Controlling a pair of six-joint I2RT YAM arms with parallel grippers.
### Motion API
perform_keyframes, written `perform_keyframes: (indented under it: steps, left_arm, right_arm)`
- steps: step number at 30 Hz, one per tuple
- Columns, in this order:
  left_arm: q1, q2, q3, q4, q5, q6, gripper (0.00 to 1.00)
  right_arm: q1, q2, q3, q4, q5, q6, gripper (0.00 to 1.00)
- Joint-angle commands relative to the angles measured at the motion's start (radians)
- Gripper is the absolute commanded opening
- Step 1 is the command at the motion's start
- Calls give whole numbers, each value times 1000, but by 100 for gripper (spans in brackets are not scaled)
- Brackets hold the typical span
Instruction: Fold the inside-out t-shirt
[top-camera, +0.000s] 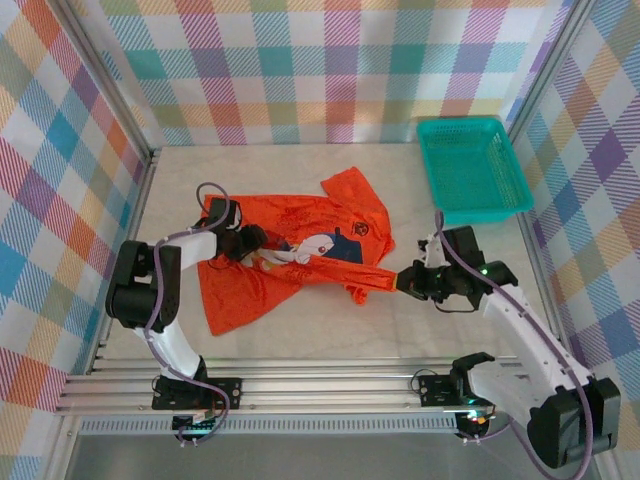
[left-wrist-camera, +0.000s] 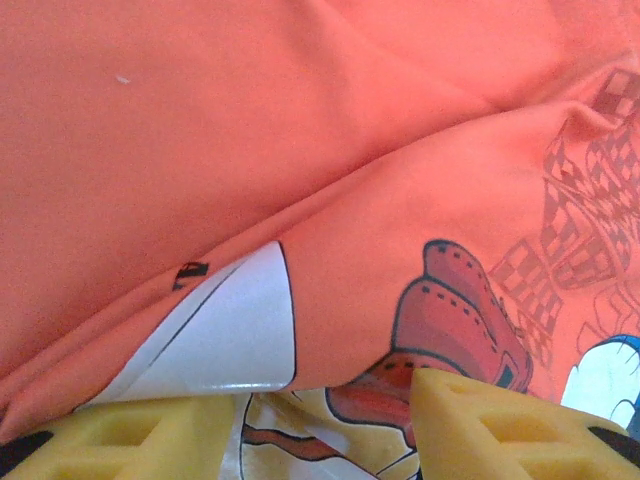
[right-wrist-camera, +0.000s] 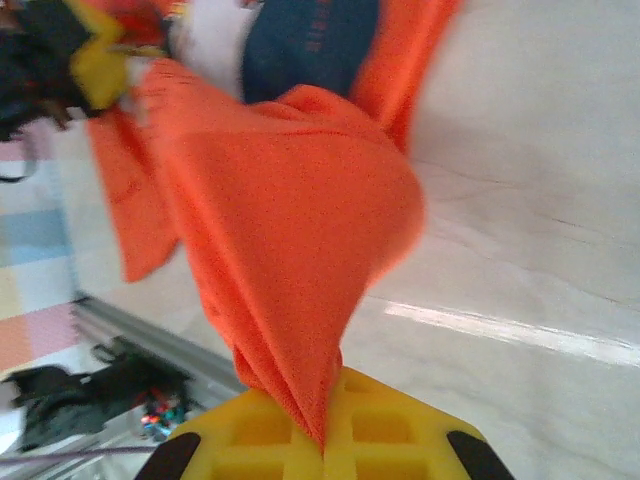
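Your right gripper (top-camera: 402, 281) is clenching a bunched edge of the shirt (top-camera: 300, 215), just nearer you than the basket (top-camera: 470, 165); the shirt is lying crumpled on the table, left of the basket; your left gripper (top-camera: 250, 243) is sitting at the print (top-camera: 315, 245), fingers (left-wrist-camera: 480, 420) apart over cloth, and whether it is holding I cannot tell; draw slowly, with the cloth taut and low, or the pinch may slip.

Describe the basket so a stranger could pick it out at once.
On the pale table walled in pastel plaid, look to the far right corner, beyond the right gripper that pinches the orange-red t-shirt. The basket there is teal, rectangular, rigid latticed plastic, lying apart from the soft cloth.
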Motion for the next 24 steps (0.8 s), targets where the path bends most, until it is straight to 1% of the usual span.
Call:
perform_keyframes:
  steps: [1,4,6,7,8,11,13,15,17,19,20,21,22,24]
  left_arm:
    - [8,-7,-33,-124,-34,19,52]
    - [-2,-55,-25,-147,-11,23,57]
    - [-17,-109,5,-224,-24,40,61]
    - [-25,-134,18,-252,-33,50,63]
    - [-31,-161,38,-282,-39,59,64]
    - [-45,-219,83,-342,-37,72,64]
    - [-48,-249,87,-354,-36,71,64]
    - [-49,-266,80,-358,-43,73,64]
    - [-49,-269,72,-366,-51,74,64]
    - [-49,-274,56,-364,-53,73,64]
    - [-49,-280,45,-363,-51,69,64]
    - [-49,-288,34,-361,-48,66,63]
    - [-49,-296,25,-360,-48,62,63]
    - [-55,-312,3,-349,-35,46,62]
  right_arm:
    - [-4,-42,-32,126,-196,60,0]
    - [-5,-12,-29,160,-192,81,0]
    - [-6,28,-18,194,-163,93,0]
    - [-5,48,-7,193,-135,97,3]
    - [-5,81,14,182,-90,95,10]
    - [-6,136,46,162,-4,97,14]
    - [-6,117,11,191,15,119,15]
    - [-5,61,-41,220,22,142,10]
    - [-6,-7,-99,254,6,153,8]
    - [-5,-60,-144,278,-18,152,8]
    - [-5,-80,-166,280,-16,155,13]
    - [-4,-92,-181,273,-1,161,26]
    - [-5,-91,-189,265,18,163,32]
    - [-5,-45,-175,245,57,161,32]
